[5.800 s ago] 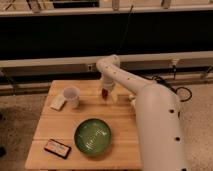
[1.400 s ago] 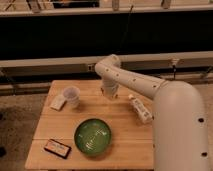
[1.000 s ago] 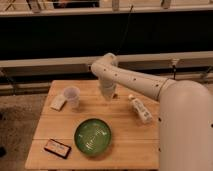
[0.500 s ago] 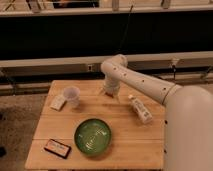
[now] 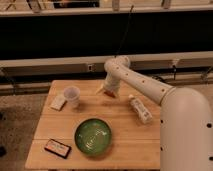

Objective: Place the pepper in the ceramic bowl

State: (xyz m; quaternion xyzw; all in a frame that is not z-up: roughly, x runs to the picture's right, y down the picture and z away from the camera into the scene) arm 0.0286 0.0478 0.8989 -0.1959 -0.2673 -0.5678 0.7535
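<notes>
I cannot make out the pepper on the wooden table (image 5: 125,135). My gripper (image 5: 109,91) hangs from the white arm (image 5: 145,85) above the table, touching nothing. It is open and does not hold the pepper. The ceramic bowl (image 5: 93,136), green, glossy and empty, sits at the front middle of the table, well in front of the gripper.
A whitish translucent cup (image 5: 72,95) stands left of the gripper, with a white packet (image 5: 58,102) beside it. A white bottle (image 5: 141,109) lies to the right. A black flat item (image 5: 57,148) lies at the front left. A dark rail runs behind the table.
The arm's elbow has swung a little to the right and the white bottle has come into view. The gripper stays near the table's far middle.
</notes>
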